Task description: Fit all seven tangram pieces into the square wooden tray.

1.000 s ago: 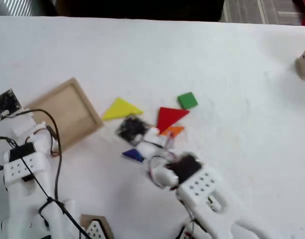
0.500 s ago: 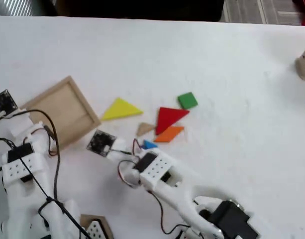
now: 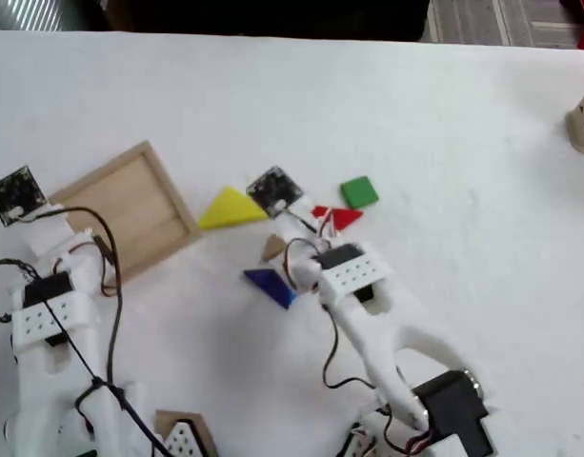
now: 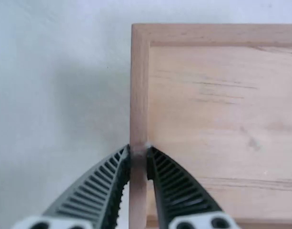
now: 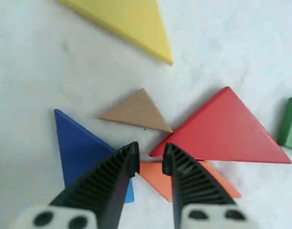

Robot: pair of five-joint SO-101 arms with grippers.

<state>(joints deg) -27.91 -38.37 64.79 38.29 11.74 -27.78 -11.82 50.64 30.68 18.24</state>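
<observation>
**Crowded cluster, narrow opening: a pick that could go astray**

The right hand (image 5: 149, 155) hangs low over the bench (image 3: 444, 114), its jaws a narrow gap apart with nothing between them. Directly beneath lie a corner of the orange piece (image 5: 217, 180) and the tip of the red triangle (image 5: 222, 129), which run edge to edge. The blue triangle (image 5: 79, 148) sits just beside one finger, and the small tan triangle (image 5: 136, 112) lies just beyond. The yellow triangle (image 3: 230, 209) and the green square (image 3: 358, 192) lie farther out, toward the bench's far edge.

The left hand (image 4: 138, 157) is clamped on the rim of the square wooden tray (image 4: 138, 71). The tray sits skewed near the bench's left edge, apart from the pieces, and all six lie outside it.

The likely trouble is the crowding. If the jaws close here, they may catch two edges at once, or shove the orange piece under the red one. The pieces are thin and flat, so the fingers could also skid off them. If the left hand's pinch slips, the tray could swing round.
</observation>
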